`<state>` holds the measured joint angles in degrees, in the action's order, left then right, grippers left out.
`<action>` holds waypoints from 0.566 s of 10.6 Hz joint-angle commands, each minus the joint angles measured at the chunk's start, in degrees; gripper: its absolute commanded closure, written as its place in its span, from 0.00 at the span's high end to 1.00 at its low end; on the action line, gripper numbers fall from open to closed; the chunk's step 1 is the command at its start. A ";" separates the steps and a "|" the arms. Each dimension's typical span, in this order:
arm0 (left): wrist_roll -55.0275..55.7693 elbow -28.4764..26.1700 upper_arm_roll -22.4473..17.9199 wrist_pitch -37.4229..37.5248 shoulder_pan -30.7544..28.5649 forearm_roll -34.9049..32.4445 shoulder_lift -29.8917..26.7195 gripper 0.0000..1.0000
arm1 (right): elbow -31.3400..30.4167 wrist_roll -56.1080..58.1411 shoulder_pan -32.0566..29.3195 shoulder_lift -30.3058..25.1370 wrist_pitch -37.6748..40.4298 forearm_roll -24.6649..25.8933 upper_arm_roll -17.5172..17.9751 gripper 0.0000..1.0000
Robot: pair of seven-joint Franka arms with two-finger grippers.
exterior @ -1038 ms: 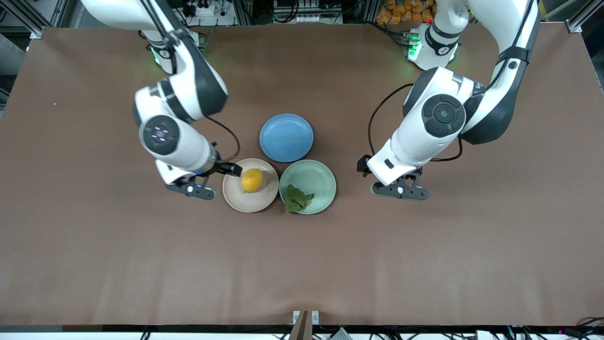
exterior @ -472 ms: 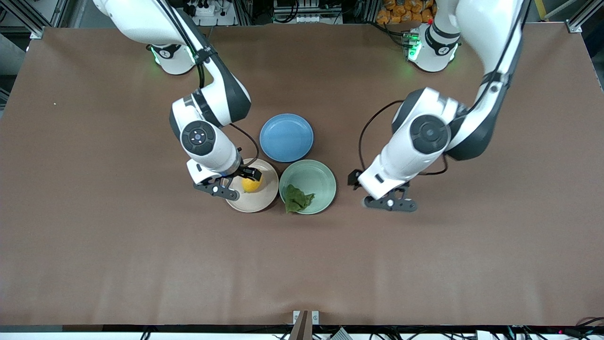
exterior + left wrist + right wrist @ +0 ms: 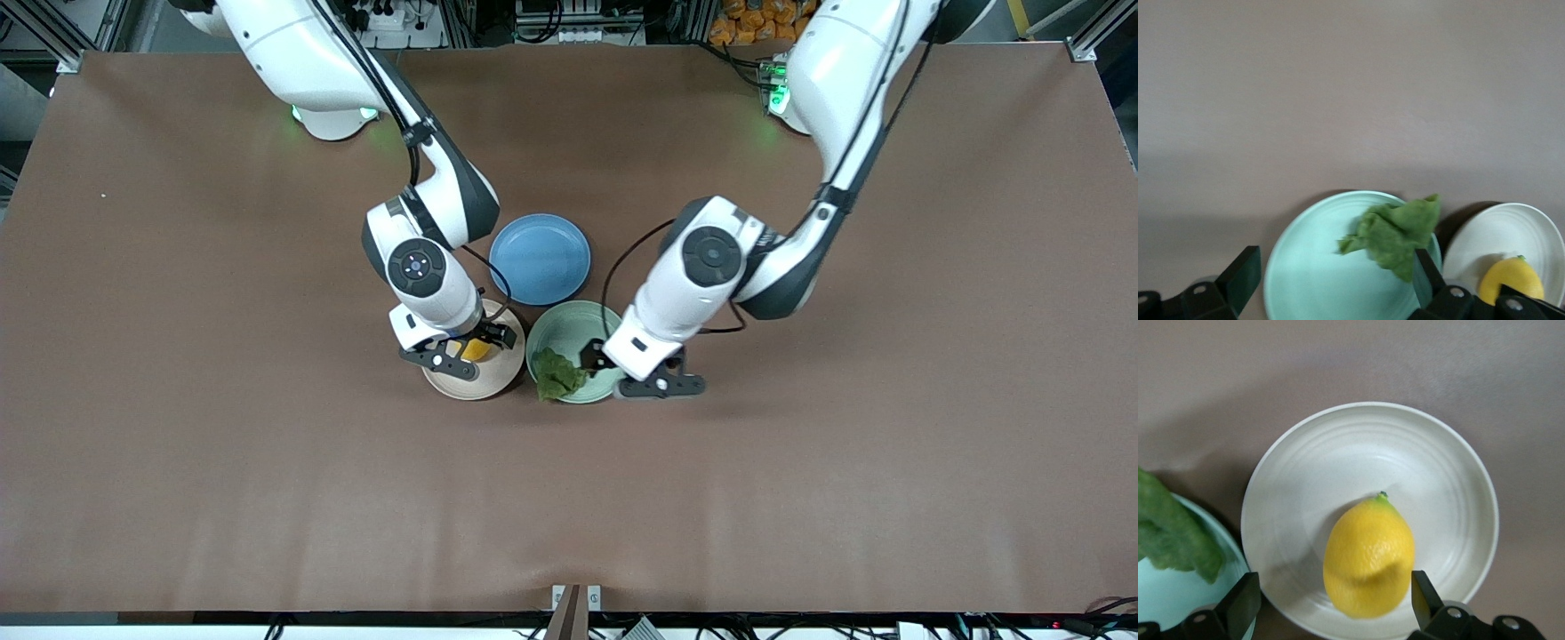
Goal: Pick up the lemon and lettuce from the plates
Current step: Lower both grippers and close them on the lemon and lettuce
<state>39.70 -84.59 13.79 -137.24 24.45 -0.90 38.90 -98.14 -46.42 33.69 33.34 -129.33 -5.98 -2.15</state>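
**Two items on plates, both grippers poised above them**

Setting: wide brown cloth-covered table; a round blue plate, bare, sits farther from the front camera than the two working plates.

Item 1: small oval bright yellow lemon with a green-tipped point, lying inside the round beige-pink plate. Probably firm, fairly dense, with a waxy skin that may slip. Best taken across its broad middle. The right gripper hangs over it, fingers spread wide to either side, not touching.

Item 2: crumpled dark green lettuce leaf, ragged-edged, draped at the rim of the pale mint green plate, on the side nearer the front camera. Likely light, limp and tearable; pinch the bunched centre gently. The left gripper is over this plate, fingers parted, the leaf not yet between them.
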 commanded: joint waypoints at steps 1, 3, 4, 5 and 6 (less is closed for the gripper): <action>4.14 1.36 -0.95 -8.97 3.31 0.20 4.68 1.00 | -0.47 -0.17 0.41 0.94 -1.54 0.00 -0.58 1.00; 4.42 1.18 -0.95 -12.07 4.29 0.20 6.44 1.00 | -0.47 -0.07 0.58 1.98 -1.89 1.14 -0.58 1.00; 4.42 1.09 -0.95 -12.34 4.46 0.20 6.88 1.00 | -0.56 -0.07 0.58 2.86 -3.54 1.67 -0.67 1.00; 4.42 1.09 -1.04 -12.35 4.99 0.20 7.32 1.00 | -0.56 -0.07 0.67 3.65 -4.17 1.85 -0.67 1.00; 4.42 1.01 -1.04 -12.35 5.69 0.11 7.76 1.00 | -0.64 -0.07 0.58 4.10 -4.09 1.94 -0.58 1.00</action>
<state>42.93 -84.56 13.50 -149.12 28.48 -0.90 45.75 -98.65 -46.32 33.76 36.05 -132.17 -5.17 -2.36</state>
